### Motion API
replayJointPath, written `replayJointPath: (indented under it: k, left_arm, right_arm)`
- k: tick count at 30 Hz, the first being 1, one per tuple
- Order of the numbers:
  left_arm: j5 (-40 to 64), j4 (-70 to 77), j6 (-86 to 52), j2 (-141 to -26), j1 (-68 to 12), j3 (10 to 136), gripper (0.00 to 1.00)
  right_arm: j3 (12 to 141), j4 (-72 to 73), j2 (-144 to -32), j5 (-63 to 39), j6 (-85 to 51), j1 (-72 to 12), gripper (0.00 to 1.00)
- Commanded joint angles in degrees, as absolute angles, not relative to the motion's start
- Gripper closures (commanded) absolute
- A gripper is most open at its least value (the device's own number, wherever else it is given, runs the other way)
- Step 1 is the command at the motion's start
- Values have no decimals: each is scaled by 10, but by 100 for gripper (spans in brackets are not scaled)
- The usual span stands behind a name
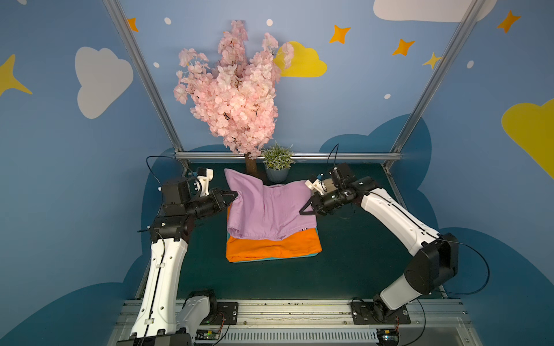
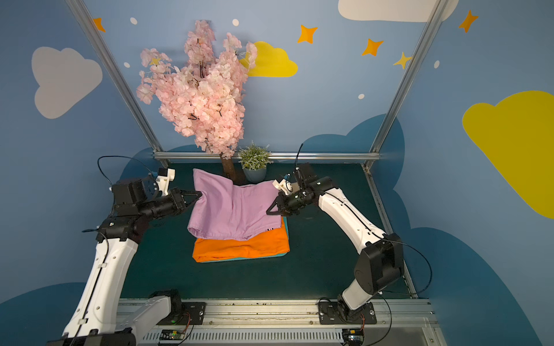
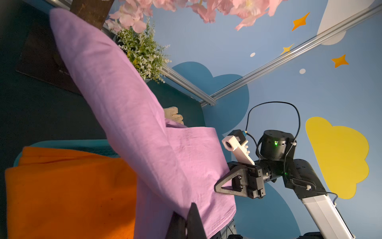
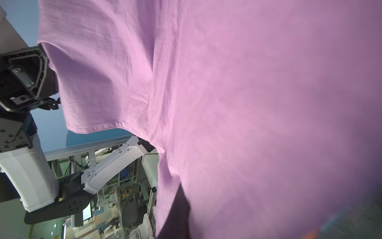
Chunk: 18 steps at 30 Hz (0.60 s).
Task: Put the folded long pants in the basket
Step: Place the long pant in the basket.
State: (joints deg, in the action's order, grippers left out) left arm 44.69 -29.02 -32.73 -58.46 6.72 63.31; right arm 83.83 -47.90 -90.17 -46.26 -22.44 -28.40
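Top view first: the left gripper [image 1: 234, 195] is clamping tight on the lilac pants [image 1: 269, 209] at their 9 o'clock edge. The right gripper [image 1: 303, 210] is pinching the 3 o'clock edge the same way, so the cloth is sagging between them like a hammock. My guess is they're grabbing both sides so the fold isn't flopping open mid-air.

Right underneath, the orange pants [image 1: 269, 250] are lying flat and sticking out at 6 o'clock. A thin teal rim of the basket [image 1: 287, 257] is peeking out below them, so that pair looks to be sitting in the basket already, with the lilac pair hovering over it. At 12 o'clock a potted plant [image 1: 277, 163] and a pink tree [image 1: 233, 90] are standing at the back of the table [image 1: 359, 254].

The left wrist view is catching something both top views are missing: cream gloves [image 3: 173, 114] lying beyond the lilac cloth. The right wrist view is showing mostly lilac fabric, so it's telling me nothing about that grip.
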Motion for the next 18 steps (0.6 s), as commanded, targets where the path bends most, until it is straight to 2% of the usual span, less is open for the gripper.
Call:
replayJointPath:
  k: [1,4,12,15,18]
  left_arm:
    - [448,-277,-291,-600,69,610,98]
    - [431,-341,-277,-629,72,578,98]
    - [308,-380,-279,-584,93,457,98]
    - [301,-393,-285,-588,98,451,98]
    - [298,-454,-284,-612,105,506,98]
  right_arm:
    - [785,-483,-847,-458,-231,-253,100]
    - [688,-391,-835,-494,-282,-234,100]
    - [670,-410,-926,-496,-237,-235,100]
    - [675,-411,-933,-498,-235,-235,100]
    - [701,-428,-928,-508,-229,-235,100]
